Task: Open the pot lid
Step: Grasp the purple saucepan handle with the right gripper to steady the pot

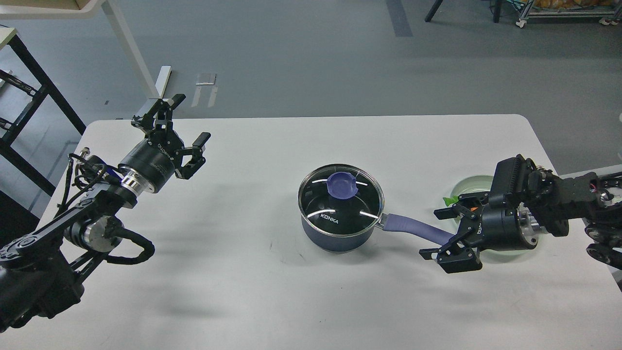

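From the head view, the pot (337,233) sat near the middle of the white worktop (243,291), the lid (341,200) closed on it. Its handle (413,230) ran right, its end between the spread fingers of the right claw (444,233), which gripped nothing. The left claw (187,121) hung wide open and empty, well apart at the far left. A pale green plate (469,184) lay behind the right claw.
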`<state>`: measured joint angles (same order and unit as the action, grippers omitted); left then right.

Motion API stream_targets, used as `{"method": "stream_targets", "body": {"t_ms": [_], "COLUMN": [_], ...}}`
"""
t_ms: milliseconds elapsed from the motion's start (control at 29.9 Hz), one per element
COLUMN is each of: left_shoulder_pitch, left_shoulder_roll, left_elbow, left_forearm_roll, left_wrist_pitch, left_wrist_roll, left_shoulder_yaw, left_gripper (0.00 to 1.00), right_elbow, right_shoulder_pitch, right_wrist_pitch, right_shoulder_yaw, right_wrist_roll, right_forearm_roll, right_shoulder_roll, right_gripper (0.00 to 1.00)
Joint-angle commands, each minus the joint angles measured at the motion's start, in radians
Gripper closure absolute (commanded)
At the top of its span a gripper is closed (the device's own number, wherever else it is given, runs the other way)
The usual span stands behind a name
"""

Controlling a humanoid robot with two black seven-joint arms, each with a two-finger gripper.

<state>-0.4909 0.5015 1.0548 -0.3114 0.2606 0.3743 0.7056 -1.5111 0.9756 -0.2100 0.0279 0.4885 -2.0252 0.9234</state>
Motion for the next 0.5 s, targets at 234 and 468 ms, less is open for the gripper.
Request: {"method": "stream_targets", "body": {"t_ms": [234,468], "left_shoulder_pitch": [0.002,0.002], "left_shoulder_roll": [-0.006,-0.011], "left_elbow": [0.004,0.004], "left_forearm_roll": [0.0,0.0], "left_wrist_pitch": [-0.009,-0.009], "left_wrist_roll": [0.0,0.0], "left_shoulder_yaw": [0.0,0.0], "left_gripper": [0.01,0.01], "right_elbow": [0.045,0.061], "right_shoulder_pitch": [0.017,0.021], "right_wrist_pitch": [0.02,0.043], "right_shoulder_yaw": [-0.046,-0.051], "right_wrist_roll": [0.0,0.0], "right_forearm_roll": [-0.009,-0.009], "right_shoulder_roll": [-0.034,-0.032], "right_gripper": [0.08,0.33]}}
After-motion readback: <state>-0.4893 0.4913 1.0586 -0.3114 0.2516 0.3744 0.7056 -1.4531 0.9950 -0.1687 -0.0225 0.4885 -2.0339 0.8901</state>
